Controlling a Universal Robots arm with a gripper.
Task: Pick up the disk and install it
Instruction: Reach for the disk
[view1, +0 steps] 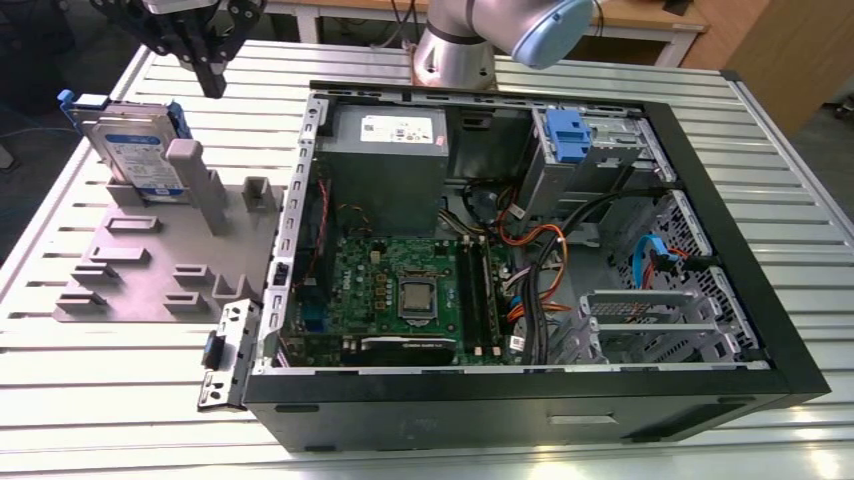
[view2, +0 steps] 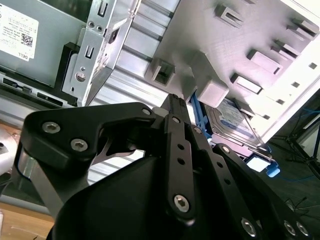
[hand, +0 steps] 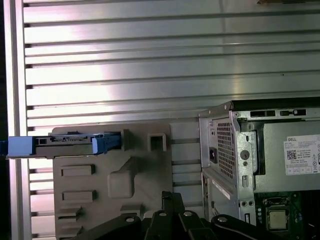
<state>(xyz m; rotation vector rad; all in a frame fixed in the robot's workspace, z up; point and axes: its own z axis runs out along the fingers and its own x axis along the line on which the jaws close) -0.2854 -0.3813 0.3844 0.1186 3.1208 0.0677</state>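
Disk (view1: 138, 152) stood on edge in a slot of the grey holder (view1: 147, 275), at the end farther from the exterior camera. Holder sat on the slatted worktop (view1: 80, 400), to the exterior view's left of the open case (view1: 534, 405). Label face turned toward the exterior camera, blue rails at both ends. Not lifted; nothing installed.

Pincer (view1: 211, 88) hung above the holder, higher than the disk and toward the exterior view's right of it, well clear. Fingers drawn together to a narrow tip, nothing between them. Second wrist view agreed: pincer (view2: 175, 100) tips met, with the disk (view2: 235, 122) beyond them in its slot.

Relation that mattered: in the first wrist view the disk (hand: 70, 145) showed edge-on as a thin bar, long axis running along the worktop slats. Pincer (hand: 170, 197) sat off that line, over another part of the holder (hand: 115, 180). Judged offset both along the disk's long axis and across its thin side. One arm only.
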